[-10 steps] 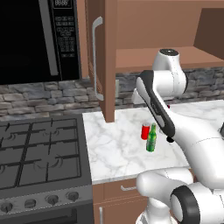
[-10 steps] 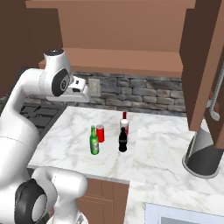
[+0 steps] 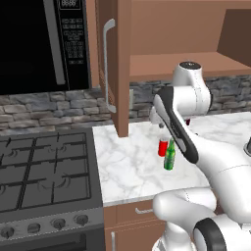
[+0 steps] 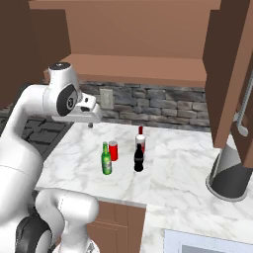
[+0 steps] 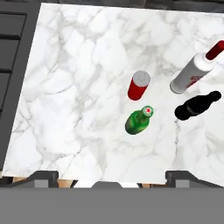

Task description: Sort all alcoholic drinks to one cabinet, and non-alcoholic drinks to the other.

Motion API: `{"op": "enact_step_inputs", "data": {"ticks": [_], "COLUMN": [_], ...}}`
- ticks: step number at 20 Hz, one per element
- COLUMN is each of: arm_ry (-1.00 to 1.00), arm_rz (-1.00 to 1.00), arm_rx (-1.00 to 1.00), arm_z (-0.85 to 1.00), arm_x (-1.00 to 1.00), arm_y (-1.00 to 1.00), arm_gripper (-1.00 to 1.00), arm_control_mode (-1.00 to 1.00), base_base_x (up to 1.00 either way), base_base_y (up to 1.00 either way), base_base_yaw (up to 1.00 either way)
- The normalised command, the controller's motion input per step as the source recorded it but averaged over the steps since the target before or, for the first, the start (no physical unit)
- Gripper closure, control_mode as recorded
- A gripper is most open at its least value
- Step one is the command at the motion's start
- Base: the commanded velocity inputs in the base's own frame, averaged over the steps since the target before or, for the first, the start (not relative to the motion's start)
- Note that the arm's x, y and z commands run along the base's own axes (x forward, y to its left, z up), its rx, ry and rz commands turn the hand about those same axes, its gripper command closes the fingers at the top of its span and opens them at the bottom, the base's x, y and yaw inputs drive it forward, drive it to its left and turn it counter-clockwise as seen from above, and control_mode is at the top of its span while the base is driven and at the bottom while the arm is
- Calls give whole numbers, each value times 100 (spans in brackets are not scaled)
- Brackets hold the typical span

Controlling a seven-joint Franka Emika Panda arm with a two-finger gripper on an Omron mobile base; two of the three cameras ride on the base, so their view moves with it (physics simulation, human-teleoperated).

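Note:
Four drinks stand together on the marble counter: a green bottle [image 4: 106,159] [image 3: 169,156] [image 5: 139,120], a red can [image 4: 113,150] [image 3: 163,147] [image 5: 138,85], a white bottle with a red cap [image 4: 140,142] [image 5: 194,70], and a small black bottle [image 4: 139,159] [image 5: 197,105]. My gripper [image 4: 90,122] [image 3: 160,123] [image 5: 113,178] hangs open and empty above the counter, in front of and to the left of the drinks, looking down on them. The cabinet above the counter is open, showing its bare shelf [image 4: 138,69] [image 3: 171,63].
The cabinet's door [image 3: 117,68] with a grey handle juts out over the counter's left end. Another brown door [image 4: 230,74] hangs at the right, above a dark grey cylinder [image 4: 230,173]. A black stove [image 3: 44,171] [image 5: 13,65] borders the counter, under a microwave [image 3: 44,44].
The hand has dipped a little lower toward the counter. The drinks have not moved.

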Motion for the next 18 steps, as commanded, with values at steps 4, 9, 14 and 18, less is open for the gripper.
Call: {"op": "enact_step_inputs", "data": {"ticks": [4,9,14,18], "arm_ry": [-2,0,2,2], "arm_rz": [-22,-20,-14,-11], "arm_rx": [-8,0,0,0], "arm_z": [-83,-72,-50,-37], "arm_x": [-22,-10,0,4], "arm_y": [0,-10,-11,-17], "arm_gripper": [-100,-100,-100,-100], "arm_control_mode": [-100,-100,-100,-100], "base_base_x": [0,0,0,0], "base_base_y": [0,0,0,0], "base_base_yaw": [0,0,0,0]}}
